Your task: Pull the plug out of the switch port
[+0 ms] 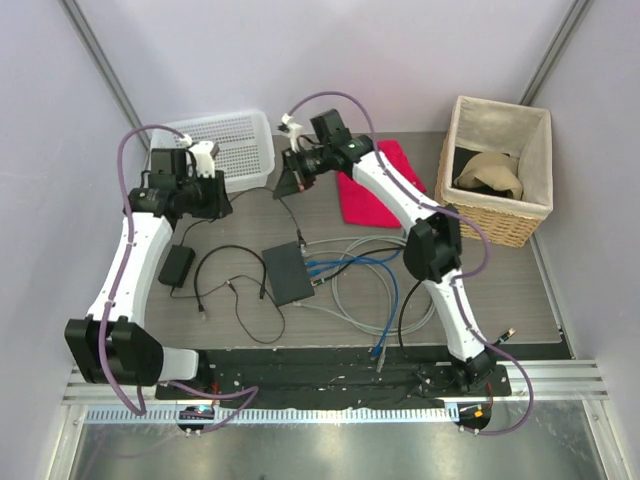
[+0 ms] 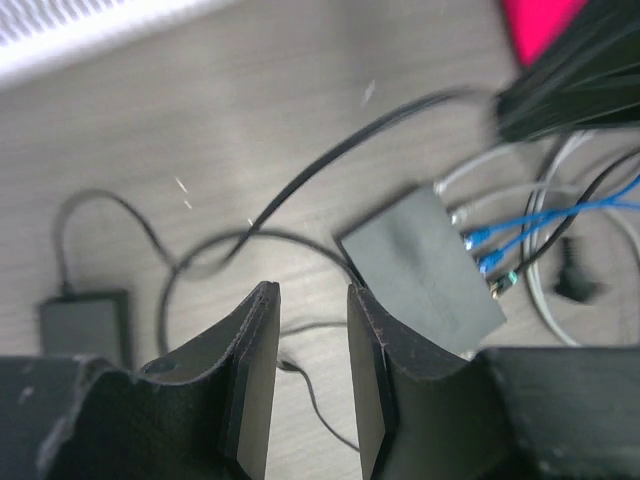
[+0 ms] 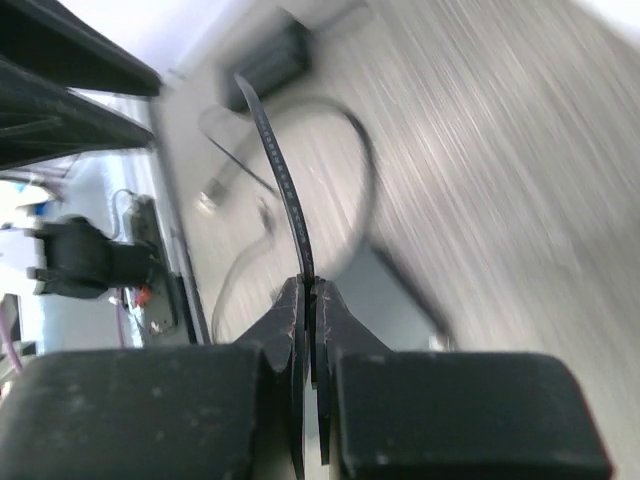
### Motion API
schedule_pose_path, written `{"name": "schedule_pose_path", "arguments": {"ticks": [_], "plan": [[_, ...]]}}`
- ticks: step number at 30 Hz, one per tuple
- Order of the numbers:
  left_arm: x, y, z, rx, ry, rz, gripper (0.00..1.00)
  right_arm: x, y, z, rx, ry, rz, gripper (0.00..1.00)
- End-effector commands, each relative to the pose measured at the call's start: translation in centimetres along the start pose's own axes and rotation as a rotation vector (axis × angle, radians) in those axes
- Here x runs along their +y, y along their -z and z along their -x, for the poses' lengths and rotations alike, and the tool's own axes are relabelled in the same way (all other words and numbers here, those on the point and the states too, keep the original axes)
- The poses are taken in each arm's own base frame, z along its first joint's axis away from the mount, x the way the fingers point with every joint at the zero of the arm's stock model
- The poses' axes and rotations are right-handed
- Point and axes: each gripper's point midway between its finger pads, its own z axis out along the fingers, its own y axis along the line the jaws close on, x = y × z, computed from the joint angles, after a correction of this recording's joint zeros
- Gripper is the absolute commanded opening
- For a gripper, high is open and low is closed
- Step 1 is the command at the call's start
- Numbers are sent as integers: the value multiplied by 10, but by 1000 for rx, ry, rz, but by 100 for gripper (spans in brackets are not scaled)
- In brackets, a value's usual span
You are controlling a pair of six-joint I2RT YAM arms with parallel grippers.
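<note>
1. Beyond the far edge of the switch [image 1: 288, 272], the right gripper [image 3: 308, 285] has its fingers pressed together on a thin black cable [image 3: 282, 170]. Nothing else is in the grip.
2. In the top view that cable runs from the gripper back to the switch's far right corner. Whether its plug is seated in a socket there cannot be told.
3. The switch lies flat. Its long axis is judged to run near-to-far with a slight skew. The occupied sockets are on its right edge.
4. Governing relation: the switch lies to the near side of the right gripper, so the cable is drawn along the near-far line, whereas the sockets face right. A pull is judged to work best if taken to the right of the switch, in line with the socket and not across it.
5. The left gripper [image 2: 311, 290] hovers off the switch's far left with its jaws apart and nothing between them. It is judged slightly farther from the switch than the right gripper, and free to steady the box.
6. Count:
   - one switch
   - two grippers
   - one gripped black cable
   - two blue cables [image 2: 480, 240] and at least two grey cables [image 1: 355, 243], all off the switch's right edge
   - one power adapter [image 1: 177, 266], left of the switch
   - one red cloth [image 1: 360, 205], to the switch's far right
</note>
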Motion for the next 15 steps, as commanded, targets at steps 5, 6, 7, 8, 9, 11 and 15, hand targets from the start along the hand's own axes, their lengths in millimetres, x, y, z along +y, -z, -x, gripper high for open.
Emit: {"name": "schedule_pose_path", "arguments": {"ticks": [5, 6, 7, 8, 9, 11, 15], "plan": [[-2, 49, 38, -144, -72, 51, 38, 102, -121, 8, -63, 3, 497, 3], [-3, 50, 37, -144, -72, 48, 38, 106, -130, 9, -91, -6, 516, 7], [-3, 50, 35, -141, -71, 50, 38, 113, -143, 4, -114, -39, 538, 24], [-4, 51, 35, -144, -70, 48, 39, 101, -154, 10, -164, -72, 471, 48], [-4, 50, 33, -138, -69, 45, 39, 96, -158, 9, -176, -84, 455, 77], [-5, 48, 31, -132, -65, 37, 39, 93, -153, 18, -204, -70, 443, 90], [-11, 40, 29, -127, -40, -6, 39, 71, -117, 39, -221, -64, 395, 100]]}}
